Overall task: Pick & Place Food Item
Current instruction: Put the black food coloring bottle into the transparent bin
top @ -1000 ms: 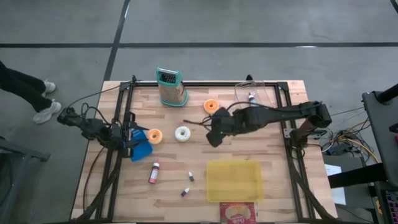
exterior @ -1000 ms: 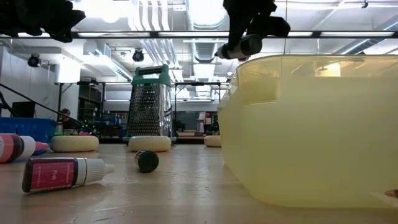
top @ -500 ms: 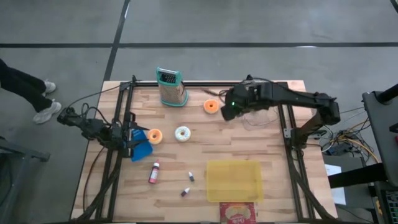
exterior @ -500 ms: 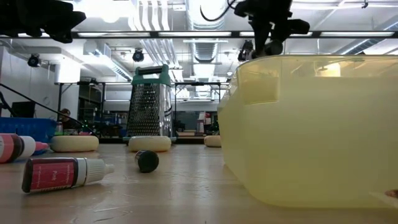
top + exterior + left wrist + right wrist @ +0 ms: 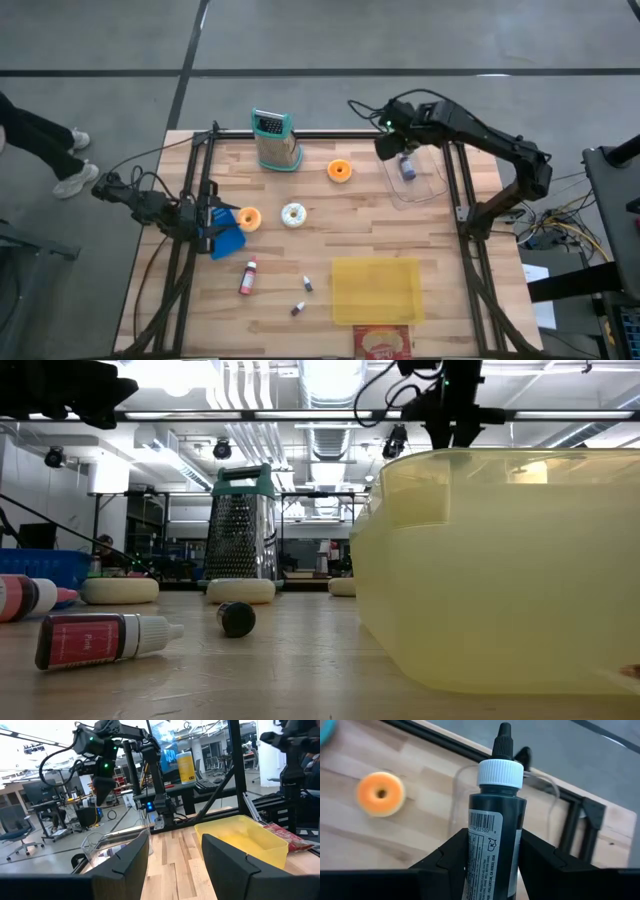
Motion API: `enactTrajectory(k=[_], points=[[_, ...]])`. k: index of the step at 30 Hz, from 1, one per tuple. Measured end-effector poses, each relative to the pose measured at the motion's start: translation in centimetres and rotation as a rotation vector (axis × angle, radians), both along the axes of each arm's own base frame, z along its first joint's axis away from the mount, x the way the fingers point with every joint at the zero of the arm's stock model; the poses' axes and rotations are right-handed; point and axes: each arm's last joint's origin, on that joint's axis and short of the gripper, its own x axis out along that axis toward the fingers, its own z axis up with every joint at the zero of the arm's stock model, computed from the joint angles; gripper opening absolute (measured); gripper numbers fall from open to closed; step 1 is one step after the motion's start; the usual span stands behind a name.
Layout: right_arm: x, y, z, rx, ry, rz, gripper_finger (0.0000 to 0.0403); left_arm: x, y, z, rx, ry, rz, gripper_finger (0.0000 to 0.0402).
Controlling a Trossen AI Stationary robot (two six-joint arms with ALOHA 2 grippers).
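Note:
My right gripper (image 5: 390, 143) is shut on a dark bottle (image 5: 495, 830) with a white cap and black tip, and hovers over a clear container (image 5: 415, 170) at the table's far right. Three doughnuts lie flat on the wood: an orange one (image 5: 340, 170), a white one (image 5: 293, 214) and a yellow-orange one (image 5: 248, 218). My left gripper (image 5: 175, 855) waits at the table's left edge, level and open, with nothing between its fingers. A bluish bottle shape (image 5: 406, 166) shows in the clear container beside the gripper. My right gripper pinches the bottle's labelled body (image 5: 492, 865) between its two fingers (image 5: 447, 857), one on each side. The fingers slant down from above and cross the bottle. The cap end (image 5: 500, 772) points out to one side. The bottle is lifted clear of the table.
A metal grater (image 5: 275, 140) stands at the far edge. A yellow tub (image 5: 376, 290) sits near the front right, with a red packet (image 5: 382, 342) beside it. A red bottle (image 5: 247, 276) and two small bottles (image 5: 307, 284) lie in the middle. A blue scoop (image 5: 228, 235) lies by my left gripper.
My right gripper has swung from the middle of the table toward the far right corner, rising a little and turning, with the dark bottle still in its fingers. It now hangs over the clear container.

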Motion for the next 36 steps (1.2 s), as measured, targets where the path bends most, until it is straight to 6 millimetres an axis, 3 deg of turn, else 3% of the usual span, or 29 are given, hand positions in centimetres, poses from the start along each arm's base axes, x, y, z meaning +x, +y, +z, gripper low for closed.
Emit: enactTrajectory(k=[9, 18, 27, 36], points=[[-1.8, -2.4, -2.5, 0.054, 0.094, -0.077, 0.0144, 0.0, 0.0, 0.0, 0.000, 0.000, 0.000, 0.0188], [-3.6, -3.3, -6.8, 0.147, 0.214, -0.140, 0.0144, 0.0, 0.0, 0.0, 0.000, 0.000, 0.000, 0.0188], [-2.7, -3.5, -9.5, 0.232, 0.087, -0.008, 0.0144, 0.0, 0.0, 0.0, 0.000, 0.000, 0.000, 0.0188], [-2.4, -3.5, -10.9, 0.271, 0.035, 0.038, 0.0144, 0.0, 0.0, 0.0, 0.000, 0.000, 0.000, 0.0188]])
